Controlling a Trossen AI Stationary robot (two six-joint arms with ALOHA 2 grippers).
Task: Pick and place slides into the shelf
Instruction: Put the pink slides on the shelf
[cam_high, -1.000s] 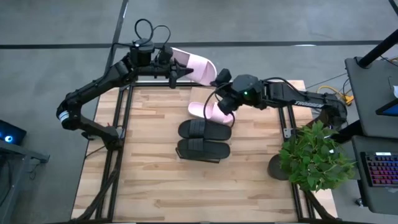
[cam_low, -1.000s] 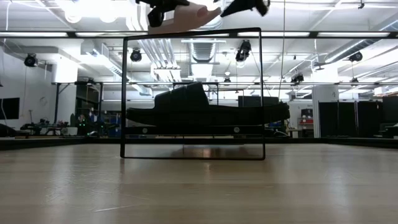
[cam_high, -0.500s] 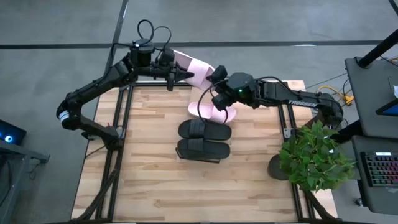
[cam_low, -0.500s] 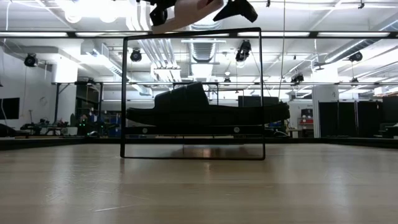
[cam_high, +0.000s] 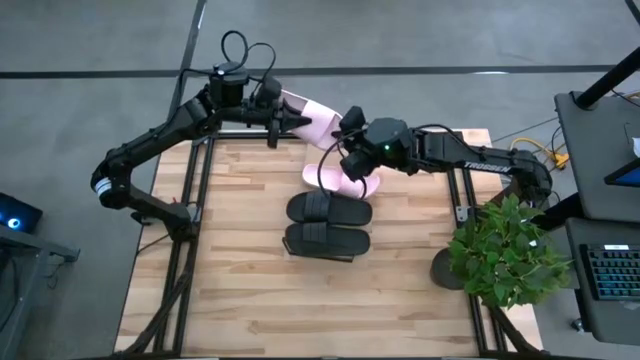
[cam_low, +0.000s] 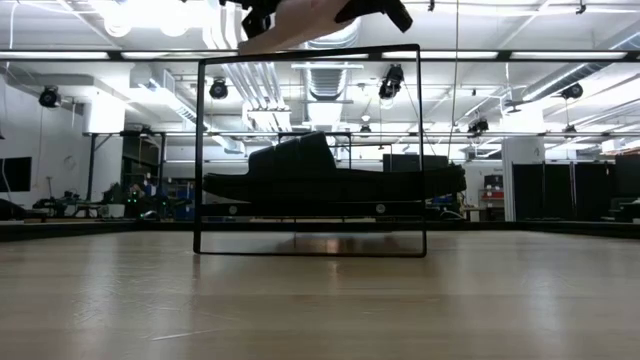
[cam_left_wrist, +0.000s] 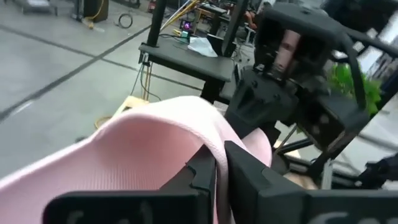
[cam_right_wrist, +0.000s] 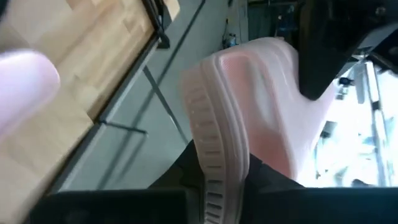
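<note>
Now you have a pale pink slide (cam_high: 312, 112) held in the air between both arms, above the far edge of the shelf (cam_high: 240, 190), and its long axis runs from one gripper to the other.

On the left of the slide, the left gripper (cam_high: 283, 120) has its fingers (cam_left_wrist: 214, 171) closed on the strap; the left wrist view shows the dark fingers pressed on the pink band. On the right end of the same slide, the right gripper (cam_high: 347, 128) has taken the edge of the sole, and in the right wrist view the ribbed rim sits between its fingers. So both are holding one slide, and neither is nearer than the other.

From the low view, the slide (cam_low: 300, 15) is above the top bar of the shelf's wire frame (cam_low: 310, 50).

Toward you from the held slide, the second pink slide (cam_high: 345, 182) lies on the surface, partly hidden under the right arm. Next come the two black slides (cam_high: 328, 225), side by side, well apart from both grippers. Far to the right of the slides a green plant (cam_high: 505, 250) stands at the edge of the surface; I judge it is outside the path.
</note>
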